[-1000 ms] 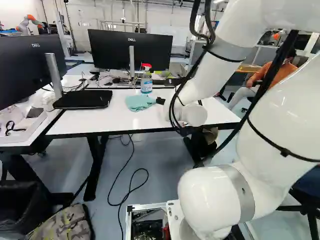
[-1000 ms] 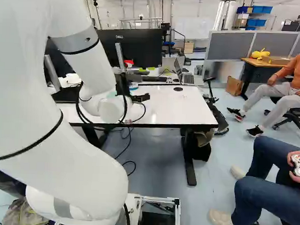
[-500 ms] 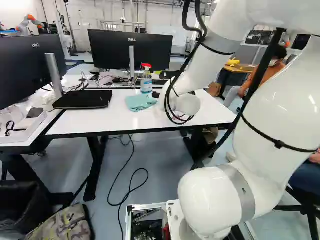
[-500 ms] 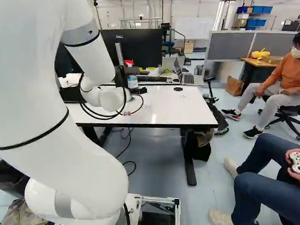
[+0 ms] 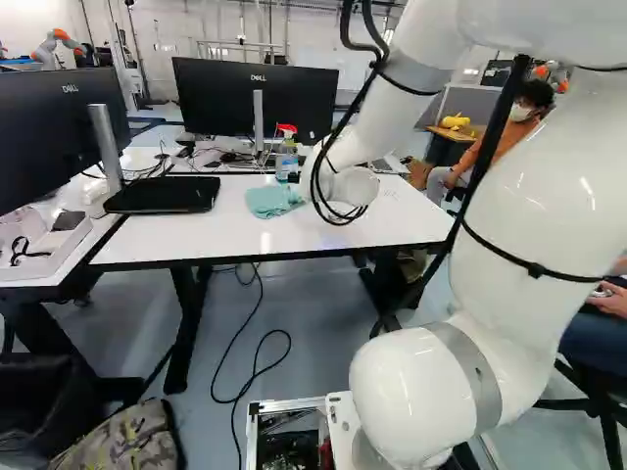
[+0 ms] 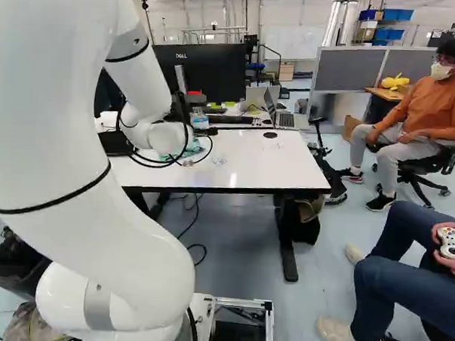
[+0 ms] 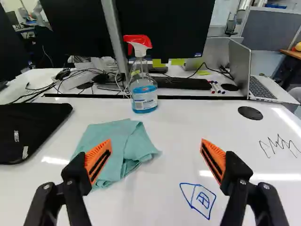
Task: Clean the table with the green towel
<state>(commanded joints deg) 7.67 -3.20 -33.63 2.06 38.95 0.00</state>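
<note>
Wrist view shows towel (image 7: 134, 147) (right base view barely).

Far monitor (image 5: 216, 108): "DELL", on its back, near top edge.
Nearer monitor (image 5: 49, 137), left base view: "DELL", on its back.
Spray bottle (image 7: 142, 84): label print too small to read.
</note>
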